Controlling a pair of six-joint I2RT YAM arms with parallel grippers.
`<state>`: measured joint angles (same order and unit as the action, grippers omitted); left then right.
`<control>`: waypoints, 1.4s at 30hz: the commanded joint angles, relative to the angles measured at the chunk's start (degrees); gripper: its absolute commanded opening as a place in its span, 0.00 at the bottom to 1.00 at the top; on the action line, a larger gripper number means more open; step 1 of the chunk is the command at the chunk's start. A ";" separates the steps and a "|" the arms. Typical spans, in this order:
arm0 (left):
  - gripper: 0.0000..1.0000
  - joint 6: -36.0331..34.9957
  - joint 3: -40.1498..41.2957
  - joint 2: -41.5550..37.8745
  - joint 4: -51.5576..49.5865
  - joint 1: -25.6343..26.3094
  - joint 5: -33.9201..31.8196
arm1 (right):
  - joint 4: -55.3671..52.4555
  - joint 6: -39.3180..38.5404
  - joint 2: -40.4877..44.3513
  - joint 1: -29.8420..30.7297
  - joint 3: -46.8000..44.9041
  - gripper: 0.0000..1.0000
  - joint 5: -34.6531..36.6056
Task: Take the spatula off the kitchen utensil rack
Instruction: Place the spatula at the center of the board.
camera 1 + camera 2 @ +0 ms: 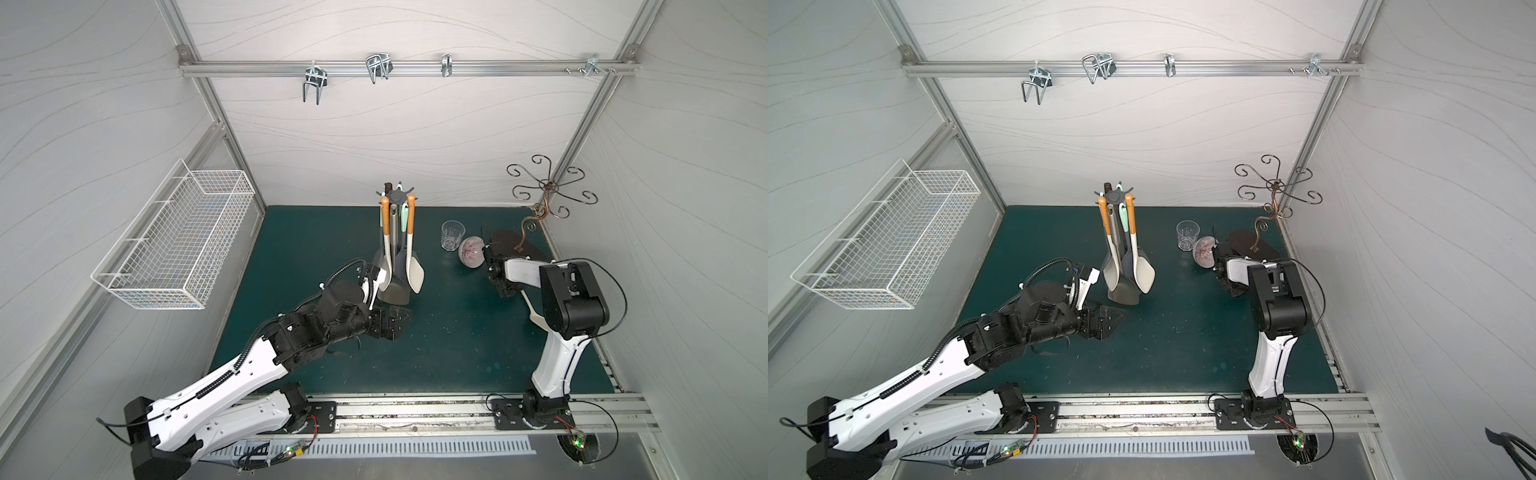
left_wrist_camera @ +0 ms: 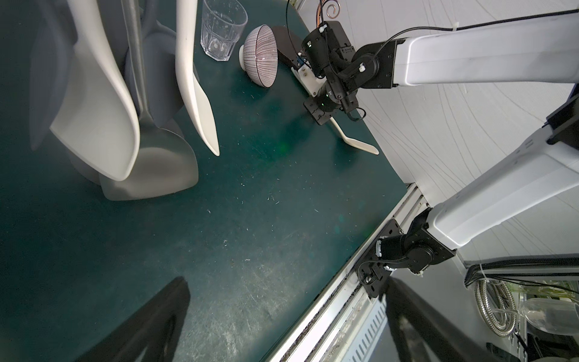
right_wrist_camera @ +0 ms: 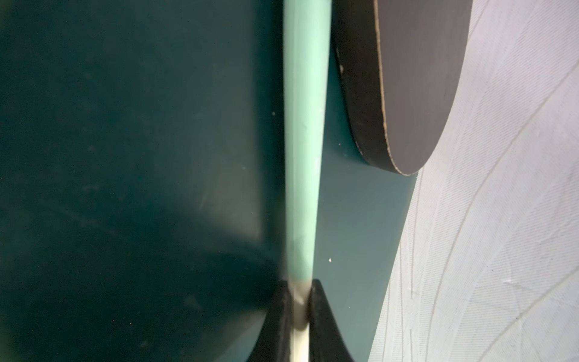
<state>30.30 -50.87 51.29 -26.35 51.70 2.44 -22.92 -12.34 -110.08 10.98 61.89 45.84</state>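
Spatula, pinched at its neck by the right gripper while the left gripper gapes empty, could swivel into the nearby bowl.

Robotics lab test cell set up as a mock kitchen. White wave-patterned panels in an aluminium frame box in a dark green bench. A kitchen utensil rack stands at its middle. In front of the rack, a white-and-black left arm and right arm are bolted to a metal rail with loose cables. Right of the rack sit a glass, a striped bowl and a bronze curly stand. Left of it, a white wire basket hangs on the wall.
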 commanded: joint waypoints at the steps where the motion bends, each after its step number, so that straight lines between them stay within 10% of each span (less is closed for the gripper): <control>1: 1.00 -0.16 -1.05 0.50 2.27 0.02 -0.59 | -0.83 4.98 -2.60 -0.26 1.10 0.00 -4.83; 13: 1.00 -0.46 -2.07 1.66 1.43 -0.02 -0.59 | -6.16 7.87 -3.29 0.25 4.97 0.39 -9.49; 22: 0.99 -1.28 -4.18 1.18 -2.05 -0.02 -2.58 | -8.76 8.62 4.88 0.25 5.22 0.50 -12.10; 42: 1.00 1.54 -8.01 -15.26 -22.85 0.00 -15.57 | -15.96 17.60 42.86 9.84 3.60 0.95 -30.99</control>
<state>30.26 -56.23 38.33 -44.21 51.70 -9.41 -35.16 2.28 -71.22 19.00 64.25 19.88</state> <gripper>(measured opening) 0.996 0.948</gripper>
